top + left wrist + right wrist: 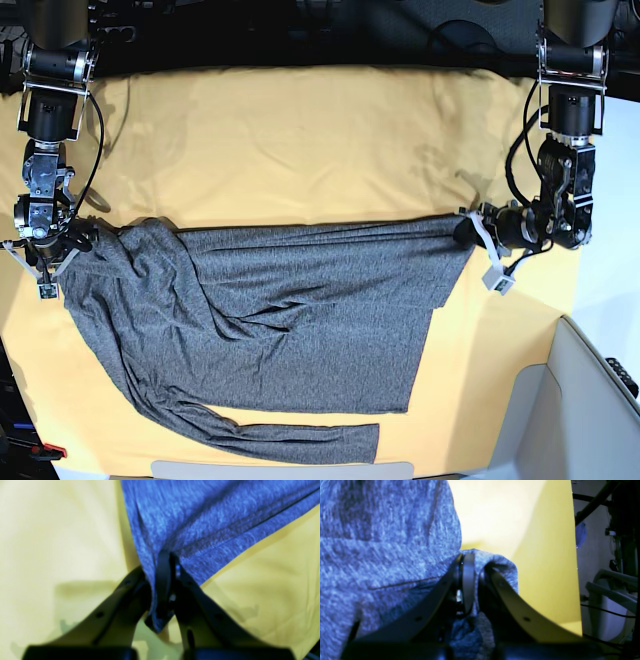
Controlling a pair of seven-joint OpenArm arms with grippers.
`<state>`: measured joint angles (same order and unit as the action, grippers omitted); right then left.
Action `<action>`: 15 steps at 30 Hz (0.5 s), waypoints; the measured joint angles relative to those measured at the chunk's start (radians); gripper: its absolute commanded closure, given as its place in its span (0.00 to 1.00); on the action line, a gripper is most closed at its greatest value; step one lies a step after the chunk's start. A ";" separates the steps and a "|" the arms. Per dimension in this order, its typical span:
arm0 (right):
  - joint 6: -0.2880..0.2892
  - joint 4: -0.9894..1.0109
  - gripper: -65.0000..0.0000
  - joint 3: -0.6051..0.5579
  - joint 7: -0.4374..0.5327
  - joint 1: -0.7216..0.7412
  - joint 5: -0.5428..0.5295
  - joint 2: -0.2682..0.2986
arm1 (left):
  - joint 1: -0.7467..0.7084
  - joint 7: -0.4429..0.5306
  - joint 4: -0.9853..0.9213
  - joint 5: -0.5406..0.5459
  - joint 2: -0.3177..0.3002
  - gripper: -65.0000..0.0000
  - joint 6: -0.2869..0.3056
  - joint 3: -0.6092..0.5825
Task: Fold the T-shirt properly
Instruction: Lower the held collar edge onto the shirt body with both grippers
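With my left gripper [468, 232] clamped on the T-shirt [300, 320] at centre right and my right gripper [62, 243] pinching its left edge, I fear uneven pulling could slip thin fabric free or drag the trailing sleeve [300, 438] crooked across the table cloth [300, 140].

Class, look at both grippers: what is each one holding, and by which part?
Both hold the T-shirt: left gripper pinches its corner, right gripper a bunched edge at the opposite end.

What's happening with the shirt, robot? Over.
Both end effectors, left and right, shut on shirt corners. Shirt stretched between them over the cloth. Nothing in the way.
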<state>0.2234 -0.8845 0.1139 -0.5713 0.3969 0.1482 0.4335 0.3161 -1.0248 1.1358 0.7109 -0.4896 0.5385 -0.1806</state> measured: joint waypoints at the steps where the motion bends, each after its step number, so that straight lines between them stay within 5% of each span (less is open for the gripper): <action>1: 0.005 -0.022 1.00 0.000 -0.010 -0.015 -0.002 0.000 | -0.008 -0.032 0.030 -0.003 -0.001 1.00 -0.001 0.000; 7: 0.152 -0.182 1.00 0.002 -0.195 -0.045 -0.005 -0.005 | -0.058 -0.169 0.270 -0.020 0.008 1.00 0.001 0.025; 15: 0.204 -0.200 1.00 -0.005 -0.239 0.045 -0.046 -0.037 | 0.057 -0.235 0.267 -0.030 0.090 1.00 -0.006 0.155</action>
<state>0.4274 -1.0843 0.1089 -0.8104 0.4419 0.1020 0.3965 0.3729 -1.2602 1.4025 0.6807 -0.3992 0.5323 -0.0257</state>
